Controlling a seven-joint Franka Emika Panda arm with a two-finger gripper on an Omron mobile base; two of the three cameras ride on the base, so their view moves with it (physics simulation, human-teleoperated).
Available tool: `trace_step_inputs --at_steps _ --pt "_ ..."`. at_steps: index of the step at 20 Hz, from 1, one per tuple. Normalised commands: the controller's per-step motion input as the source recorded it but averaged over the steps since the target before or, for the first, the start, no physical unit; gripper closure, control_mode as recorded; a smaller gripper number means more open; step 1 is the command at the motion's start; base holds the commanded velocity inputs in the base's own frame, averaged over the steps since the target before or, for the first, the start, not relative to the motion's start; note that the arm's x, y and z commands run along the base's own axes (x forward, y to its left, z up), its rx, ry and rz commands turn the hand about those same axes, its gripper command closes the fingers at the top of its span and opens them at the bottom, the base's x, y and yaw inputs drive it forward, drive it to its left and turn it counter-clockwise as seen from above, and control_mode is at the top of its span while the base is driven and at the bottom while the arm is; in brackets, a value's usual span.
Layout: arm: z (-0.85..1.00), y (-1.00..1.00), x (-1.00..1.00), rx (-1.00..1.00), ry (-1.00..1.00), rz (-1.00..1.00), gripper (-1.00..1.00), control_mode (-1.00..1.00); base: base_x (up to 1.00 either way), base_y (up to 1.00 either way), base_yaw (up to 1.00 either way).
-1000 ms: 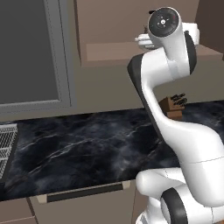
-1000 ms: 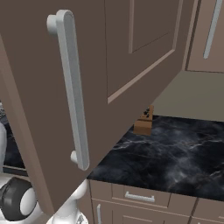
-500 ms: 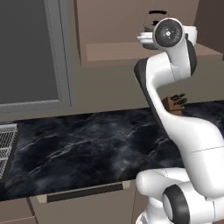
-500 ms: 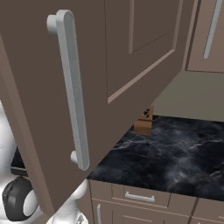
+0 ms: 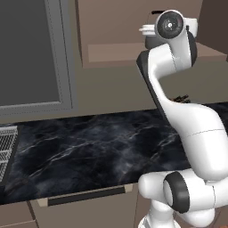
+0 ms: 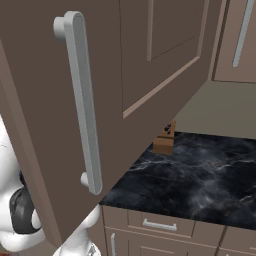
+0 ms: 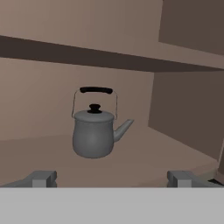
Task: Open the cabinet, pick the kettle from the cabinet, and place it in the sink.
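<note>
The kettle is grey with a black arched handle and a black lid knob. It stands upright on the wooden shelf inside the open cabinet, spout pointing right in the hand view. My gripper is open and level with that shelf. It is some way short of the kettle, with nothing between the fingertips. In the left base view my arm reaches up to the cabinet shelf. The open cabinet door, with its long silver bar handle, hangs close in the right base view. The sink is out of view.
A black marble counter runs below the cabinet. A grey wire dish rack sits at its left end, and a wooden knife block stands by the back wall. Low drawers lie under the counter. A dark framed panel is on the wall at left.
My wrist has shifted slightly at the cabinet shelf, dipping and then rising again. The jaws have stayed open and the cabinet door has not moved.
</note>
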Motion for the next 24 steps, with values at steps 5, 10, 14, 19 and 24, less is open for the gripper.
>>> trace_step_inputs --at_steps 5,10,14,19,24 --pt "-0.04 -0.01 0.29 0.00 -0.06 0.05 -1.00 -1.00 0.00 0.00 0.00" --pt "0.00 -0.01 0.39 0.00 -0.05 0.03 -1.00 -1.00 0.00 0.00 0.00" --pt "0.01 -0.06 0.40 0.00 -0.02 0.01 -1.00 -1.00 0.00 0.00 0.00" --pt "0.05 -0.04 0.41 0.00 0.00 0.00 -1.00 -1.00 0.00 0.00 0.00" --pt "0.06 -0.05 0.45 0.03 0.00 0.02 -1.00 -1.00 0.00 0.00 0.00"
